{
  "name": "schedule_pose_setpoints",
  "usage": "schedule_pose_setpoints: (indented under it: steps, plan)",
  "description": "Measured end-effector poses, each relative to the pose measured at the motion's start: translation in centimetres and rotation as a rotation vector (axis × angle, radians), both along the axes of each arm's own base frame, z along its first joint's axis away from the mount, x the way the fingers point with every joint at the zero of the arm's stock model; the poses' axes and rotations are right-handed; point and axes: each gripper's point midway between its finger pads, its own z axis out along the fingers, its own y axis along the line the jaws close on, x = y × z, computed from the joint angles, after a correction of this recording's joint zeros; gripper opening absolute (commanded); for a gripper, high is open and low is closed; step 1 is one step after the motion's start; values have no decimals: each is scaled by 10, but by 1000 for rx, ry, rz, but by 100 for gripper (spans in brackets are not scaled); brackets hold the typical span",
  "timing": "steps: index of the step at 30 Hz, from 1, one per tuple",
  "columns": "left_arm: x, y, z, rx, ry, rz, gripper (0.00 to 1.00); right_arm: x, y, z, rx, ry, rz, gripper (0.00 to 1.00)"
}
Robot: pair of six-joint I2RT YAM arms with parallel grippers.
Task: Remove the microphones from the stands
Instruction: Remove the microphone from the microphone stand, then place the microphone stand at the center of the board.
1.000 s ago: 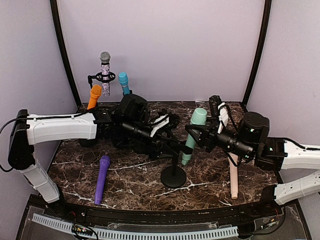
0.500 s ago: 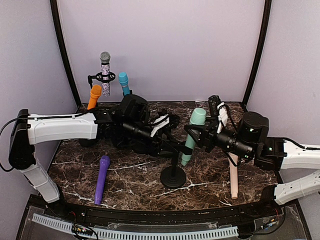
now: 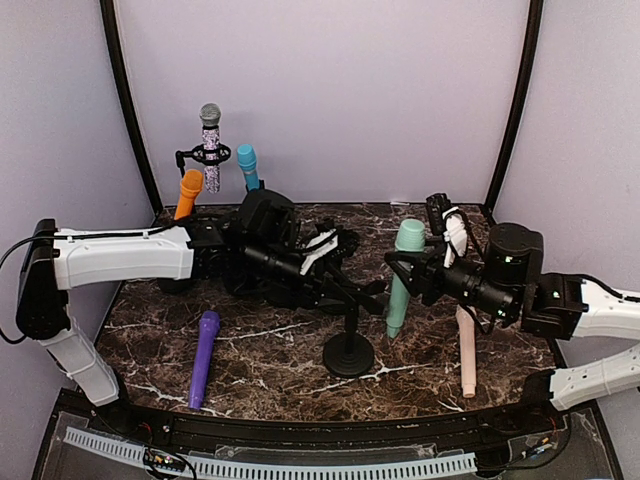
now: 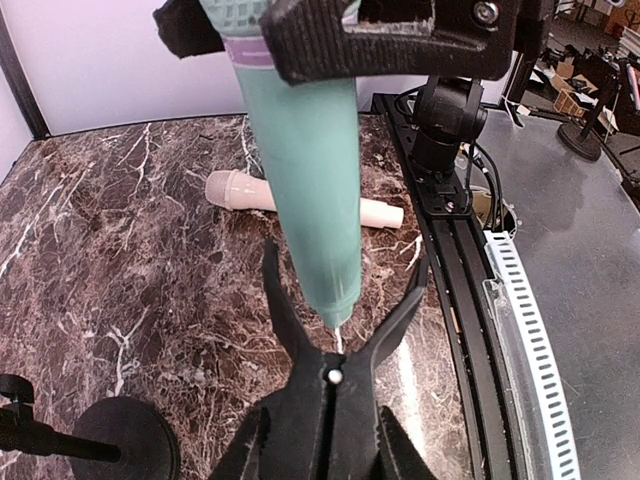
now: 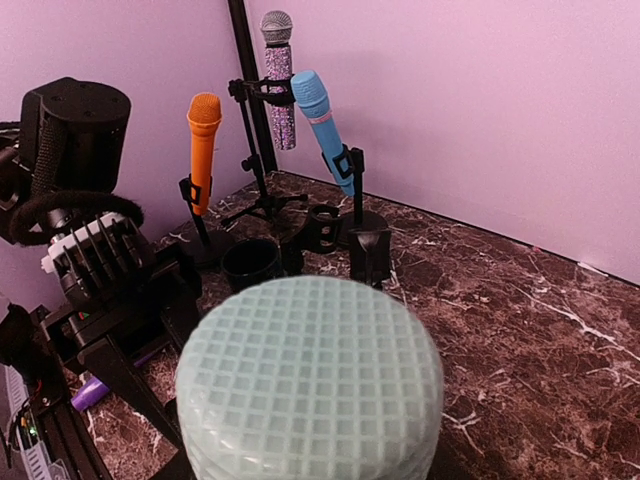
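Observation:
My right gripper (image 3: 410,266) is shut on the teal microphone (image 3: 398,290) just below its grille head, and holds it upright above the table. The microphone hangs right of the black stand (image 3: 348,357), apart from it. Its tail tip hovers to the right of the stand's clip (image 4: 335,350) without touching it. My left gripper (image 3: 345,285) is shut on the clip (image 3: 372,295) at the top of the stand's pole. The left wrist view shows the right gripper's fingers (image 4: 400,45) clamped across the teal microphone (image 4: 310,180). The microphone's head (image 5: 310,380) fills the lower middle of the right wrist view.
A pink microphone (image 3: 467,350) lies on the marble at the right and a purple one (image 3: 203,355) at the left. Orange (image 3: 189,192), sparkly (image 3: 210,145) and blue (image 3: 247,165) microphones stand in stands at the back left. The near rail (image 4: 450,250) runs along the table edge.
My right gripper has carried the teal microphone to the right, out of the stand's clip. My left gripper has closed on the clip and otherwise stayed in place.

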Motion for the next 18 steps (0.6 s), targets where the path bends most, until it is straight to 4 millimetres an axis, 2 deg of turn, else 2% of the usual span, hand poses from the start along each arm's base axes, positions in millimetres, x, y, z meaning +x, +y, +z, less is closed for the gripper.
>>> schedule_pose_setpoints:
  steps: [4,8,14,18]
  plan:
    - [2,0,0,-9,7,17,0,5,-13,2,-4,-3,-64,0]
    - [8,-3,1,-27,32,69,0,13,-26,-8,-50,13,-142,0]
    - [31,-12,14,-82,26,183,0,26,-48,-20,-85,52,-242,0]
    - [55,-31,17,-106,9,244,0,24,-59,-11,-48,57,-263,0]
